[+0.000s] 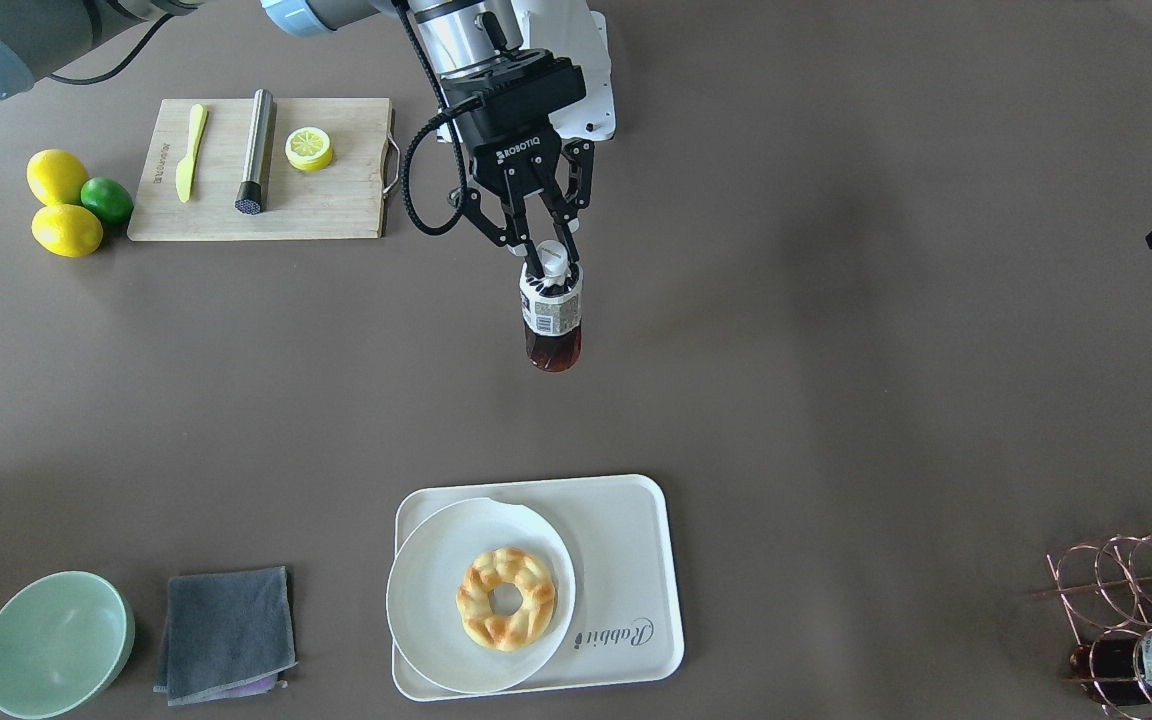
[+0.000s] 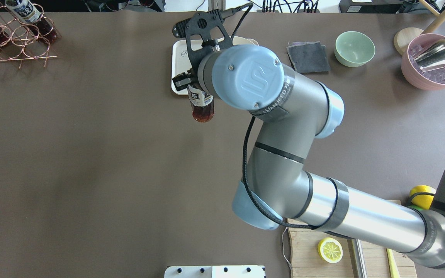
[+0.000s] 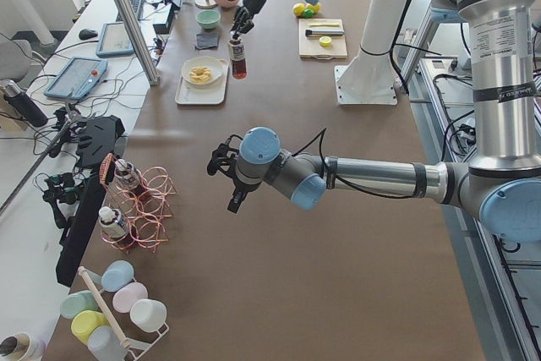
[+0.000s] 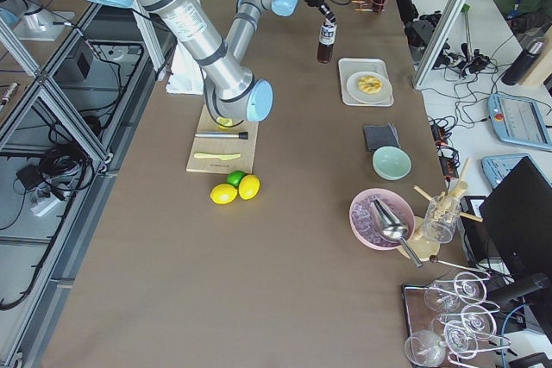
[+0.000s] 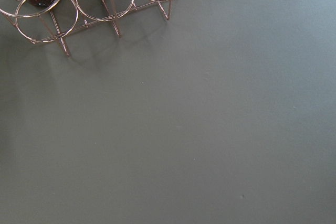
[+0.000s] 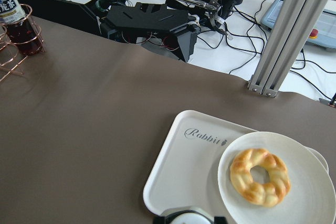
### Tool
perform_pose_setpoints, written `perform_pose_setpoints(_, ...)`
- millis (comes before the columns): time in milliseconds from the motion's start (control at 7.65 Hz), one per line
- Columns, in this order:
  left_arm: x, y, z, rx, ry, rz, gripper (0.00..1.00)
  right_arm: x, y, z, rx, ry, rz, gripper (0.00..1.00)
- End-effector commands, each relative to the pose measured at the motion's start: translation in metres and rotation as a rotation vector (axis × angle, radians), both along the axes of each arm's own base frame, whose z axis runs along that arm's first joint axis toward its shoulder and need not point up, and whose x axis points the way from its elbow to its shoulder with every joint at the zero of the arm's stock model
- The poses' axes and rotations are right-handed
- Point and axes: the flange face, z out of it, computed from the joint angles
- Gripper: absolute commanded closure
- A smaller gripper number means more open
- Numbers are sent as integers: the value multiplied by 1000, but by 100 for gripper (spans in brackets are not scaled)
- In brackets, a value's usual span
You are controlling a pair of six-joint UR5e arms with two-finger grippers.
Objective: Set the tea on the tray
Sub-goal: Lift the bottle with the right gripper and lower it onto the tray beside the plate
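**Tea** (image 1: 551,320): Bottle, upright, hanging clear of the surface (image 1: 836,400). It sits out in the open middle, well apart from the tray and not yet over it. It is gripped at the top, probably so that the base stays free to land flat.

**Right jaws**: Clenched from above on the tea's white cap and neck. The right arm (image 2: 284,154) is stretched far out across the surface to carry the bottle toward the operators' side.

**Tray** (image 1: 626,540): Lies flat near the operators' edge. A round plate (image 1: 426,560) bearing a ring pastry (image 1: 476,600) fills one half and laps over one rim. The strip with the "Rabbit" lettering is bare and is judged the only landing spot with room for the bottle.

**Left jaws**: Only a sliver shows at the edge of the front-facing view, so I cannot tell whether they are released or clenched. The left arm (image 3: 372,177) hangs over bare surface near the wire rack (image 2: 14,36), likely parked aside to leave the carrying path free.

**Wire rack**: Copper rings holding further bottles of the same kind.

**Status**: Judged to be mid-carry. What remains is to travel over the lettered strip, lower the bottle and let go. The main risk is the base clipping the plate's edge or the tray rim and tipping the bottle.
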Motion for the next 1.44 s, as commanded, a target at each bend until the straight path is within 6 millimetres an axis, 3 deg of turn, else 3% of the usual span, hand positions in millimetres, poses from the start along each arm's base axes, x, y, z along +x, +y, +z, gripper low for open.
perform_pose_setpoints(0,-11,8,7,-8,-1,-23,2,-52,-102,-37,-41,25,52,100)
perform_pose_setpoints(131,-13,8,7,-8,-1,-27,2,-61,-126,-20,-43,-2,49,100)
perform_pose_setpoints(261,-14,8,7,-8,-1,-29,2,-70,-134,-18,-76,-10,59,100)
perform_pose_setpoints(523,-17,8,7,-9,-3,-36,2,-91,-152,7,-81,-13,64,100)
perform_pose_setpoints(1176,-17,7,6,-11,-1,-37,2,-93,-154,13,-82,1,63,100)
perform_pose_setpoints(1307,-17,7,6,-9,-1,-37,2,-93,-154,13,-84,0,66,61)
